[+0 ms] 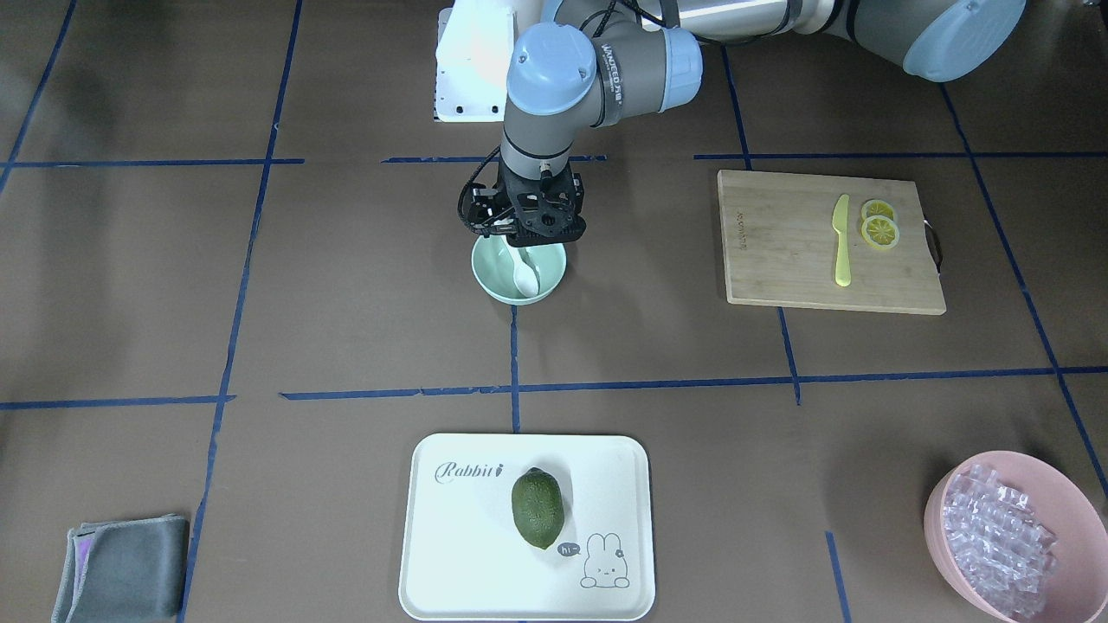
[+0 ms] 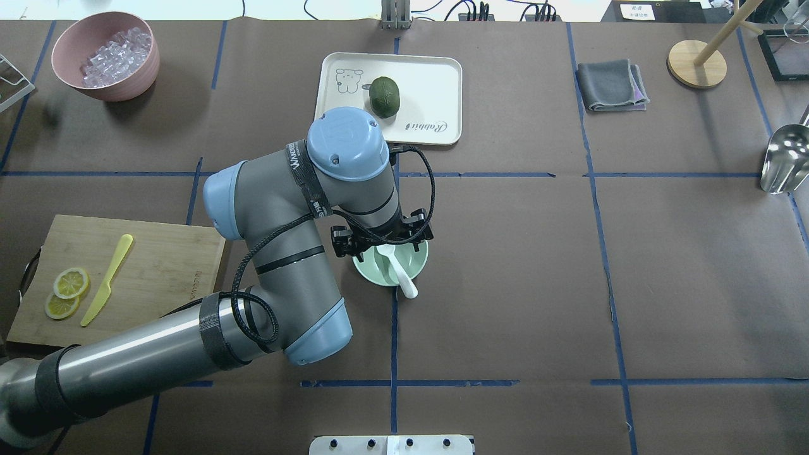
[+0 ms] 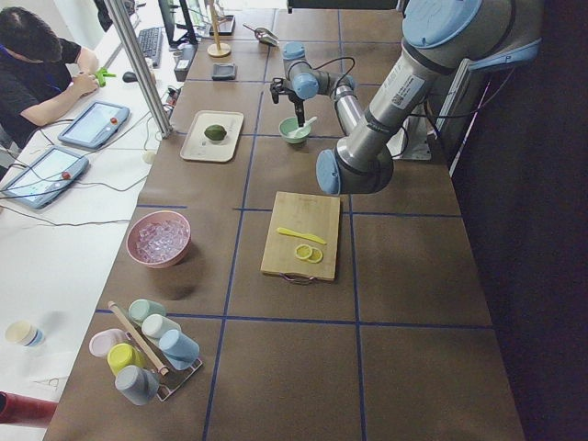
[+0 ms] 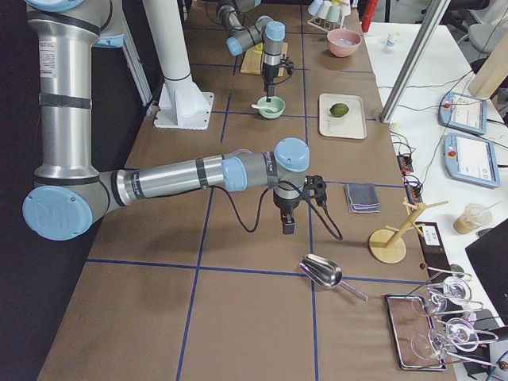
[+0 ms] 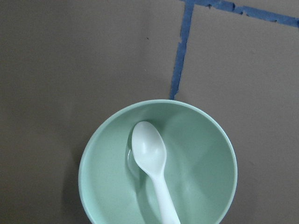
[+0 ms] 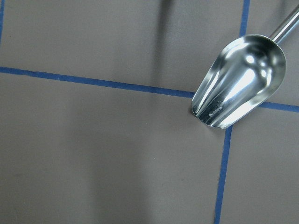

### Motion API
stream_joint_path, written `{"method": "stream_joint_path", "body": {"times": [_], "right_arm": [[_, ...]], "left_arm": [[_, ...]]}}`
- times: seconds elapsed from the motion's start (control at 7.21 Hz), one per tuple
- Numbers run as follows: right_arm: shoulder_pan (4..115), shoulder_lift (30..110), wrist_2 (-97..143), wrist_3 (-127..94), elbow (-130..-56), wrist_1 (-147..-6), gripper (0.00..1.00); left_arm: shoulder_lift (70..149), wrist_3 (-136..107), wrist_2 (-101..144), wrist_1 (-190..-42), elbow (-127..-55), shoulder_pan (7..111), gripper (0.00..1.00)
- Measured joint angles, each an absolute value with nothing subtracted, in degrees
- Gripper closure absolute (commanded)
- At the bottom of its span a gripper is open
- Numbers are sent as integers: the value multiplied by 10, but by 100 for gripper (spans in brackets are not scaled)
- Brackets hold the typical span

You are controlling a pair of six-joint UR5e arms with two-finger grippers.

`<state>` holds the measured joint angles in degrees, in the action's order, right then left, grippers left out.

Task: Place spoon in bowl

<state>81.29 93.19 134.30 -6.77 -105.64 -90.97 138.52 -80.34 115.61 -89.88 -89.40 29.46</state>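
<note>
The white spoon (image 1: 525, 272) lies in the pale mint-green bowl (image 1: 485, 281) near the table's middle. In the left wrist view its scoop (image 5: 149, 149) rests on the bowl's floor (image 5: 205, 154). In the overhead view its handle (image 2: 404, 283) leans over the bowl's rim (image 2: 373, 277) toward the robot. My left gripper (image 1: 525, 242) hangs just above the bowl, open, not touching the spoon. My right gripper (image 4: 287, 228) shows only in the exterior right view, high over bare table; it is open.
A wooden cutting board (image 1: 779, 260) holds a yellow knife (image 1: 840, 240) and lemon slices (image 1: 879, 232). A white tray (image 1: 450, 554) carries a green avocado (image 1: 537, 508). A pink bowl (image 1: 939, 519) of clear cubes, a grey cloth (image 1: 125, 575) and a metal scoop (image 6: 240, 81) lie around.
</note>
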Motion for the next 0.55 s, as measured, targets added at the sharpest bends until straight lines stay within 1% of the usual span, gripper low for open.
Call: {"method": "stream_joint_path", "body": {"times": [0.42,0.55], "right_arm": [[814,934,1343,-63,-1054,-910,0],[817,938,1343,-53,-1053,-910,0]], "left_arm": [[1380,-783,1159,-870,-906,322,0],[1363,-743,1163,-838,-935,344,0]]}}
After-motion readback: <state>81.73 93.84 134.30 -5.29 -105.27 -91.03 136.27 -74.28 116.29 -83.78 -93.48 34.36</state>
